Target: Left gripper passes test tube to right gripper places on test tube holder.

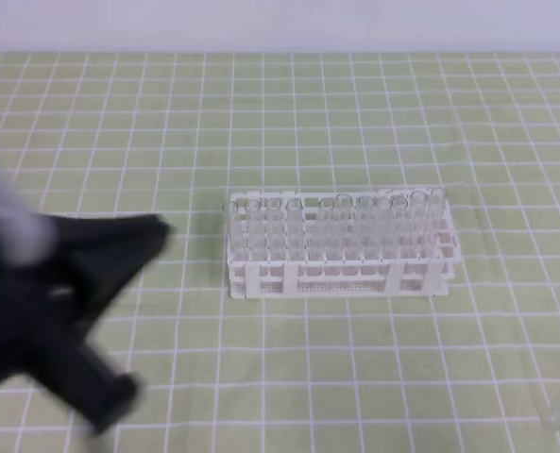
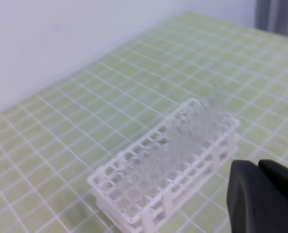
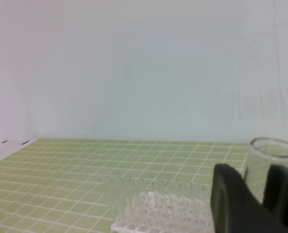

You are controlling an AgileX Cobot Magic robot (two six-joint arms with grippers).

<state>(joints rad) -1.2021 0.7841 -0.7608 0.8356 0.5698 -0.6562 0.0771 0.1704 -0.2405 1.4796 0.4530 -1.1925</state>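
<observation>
Test tube (image 3: 269,170) stood between the right gripper's (image 3: 255,196) dark fingers, seen best in that arm's wrist view.

In the exterior high view, the left gripper (image 1: 133,241) hung blurred at the left edge, well apart from the test tube holder (image 1: 339,274) at the middle of the green checked mat (image 1: 402,113). Its fingers were pressed together on nothing that could be seen. The rack's holes already carried rows of clear tubes. A faint glassy shape lay at the lower right corner, the end of the tube held by the right gripper. The right gripper did not show here.

In the left wrist view, the black fingers (image 2: 260,194) sat closed at the lower right, with no tube between them. The white rack lay ahead, its tubes smeared by blur, and a pale wall stood behind.

In the right wrist view, the tube stood upright, its open rim above the fingertips, the jaws pinching it partway down its wall. The rack lay below and to the left, blurred.

The tube was likely light, stiff, slick and breakable, so a gentle pinch below the rim would suit. Standing tubes in the rack would crowd any free hole.
</observation>
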